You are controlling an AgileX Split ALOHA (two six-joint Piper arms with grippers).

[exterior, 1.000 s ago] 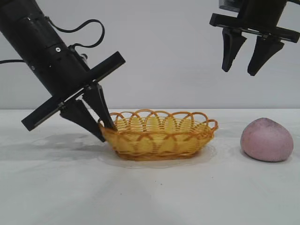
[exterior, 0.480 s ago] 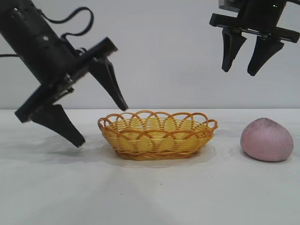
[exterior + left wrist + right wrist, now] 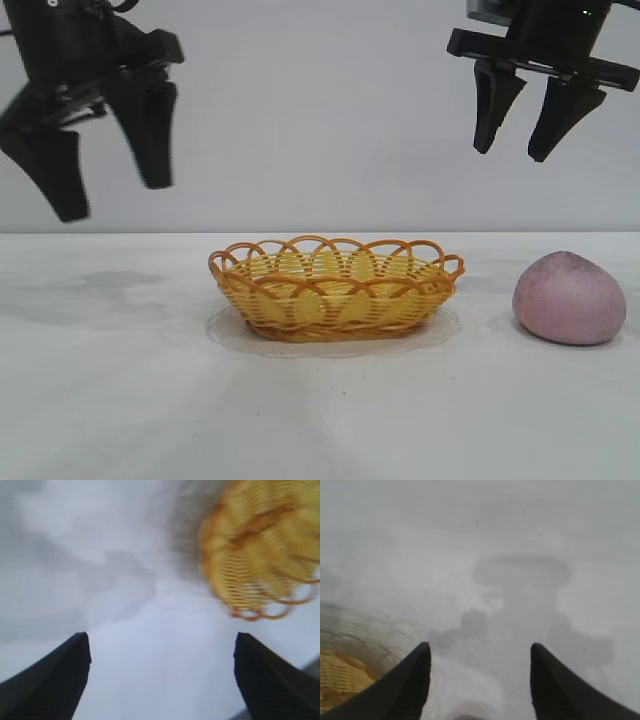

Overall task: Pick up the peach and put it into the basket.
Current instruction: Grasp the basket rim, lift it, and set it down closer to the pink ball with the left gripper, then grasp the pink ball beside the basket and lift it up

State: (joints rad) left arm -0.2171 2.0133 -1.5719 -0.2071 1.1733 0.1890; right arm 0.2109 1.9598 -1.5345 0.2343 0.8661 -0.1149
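The pink-mauve peach [image 3: 569,298] sits on the white table at the right. The yellow wicker basket [image 3: 337,288] with its orange looped rim stands empty at the centre; it also shows in the left wrist view [image 3: 260,550] and at the edge of the right wrist view [image 3: 340,680]. My left gripper [image 3: 113,198] is open and empty, raised high to the left of the basket. My right gripper [image 3: 512,152] is open and empty, high above the gap between basket and peach. A sliver of the peach [image 3: 470,717] shows at the edge of the right wrist view.
The white table [image 3: 320,420] runs the full width in front of a plain grey wall. Nothing else stands on it.
My left gripper has let go of the basket's left rim, opened wide and risen up and to the left. The basket, the peach and the right arm have not moved.
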